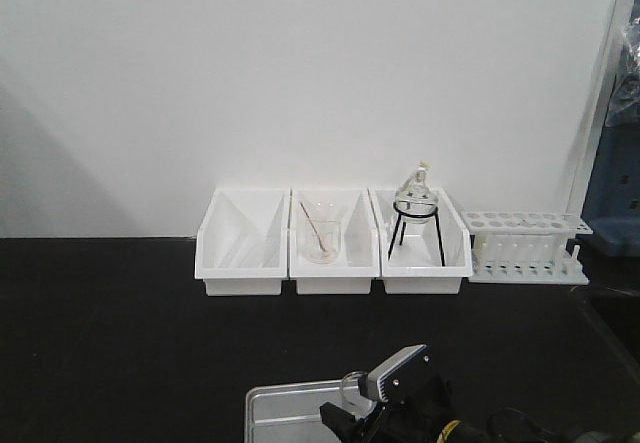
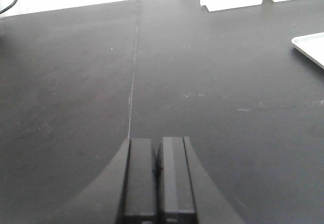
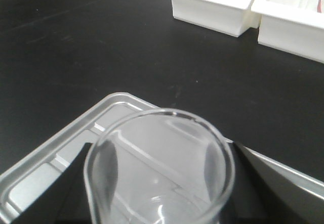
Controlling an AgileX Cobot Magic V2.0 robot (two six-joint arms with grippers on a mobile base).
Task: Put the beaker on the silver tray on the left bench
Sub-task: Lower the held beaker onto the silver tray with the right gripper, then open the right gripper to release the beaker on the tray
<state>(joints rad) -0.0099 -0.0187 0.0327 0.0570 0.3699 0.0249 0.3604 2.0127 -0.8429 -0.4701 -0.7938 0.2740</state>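
Note:
The beaker (image 3: 159, 168), a small clear glass cylinder, stands upright between the dark fingers (image 3: 76, 183) of my right gripper (image 3: 159, 188), which is shut on it. It hangs over the back right part of the silver tray (image 3: 45, 168); whether it touches the tray floor is hidden. In the front view the beaker (image 1: 352, 388) and right gripper (image 1: 378, 403) show at the bottom edge, above the silver tray (image 1: 280, 413) on the black bench (image 1: 120, 323). My left gripper (image 2: 158, 145) is shut and empty over bare bench top (image 2: 76, 82), with a tray corner (image 2: 311, 44) to its right.
Three white bins (image 1: 243, 243) line the back wall. The middle one holds a larger beaker with a reddish rod (image 1: 320, 233), the right one a flask on a black tripod (image 1: 415, 208). A white test-tube rack (image 1: 525, 243) stands further right.

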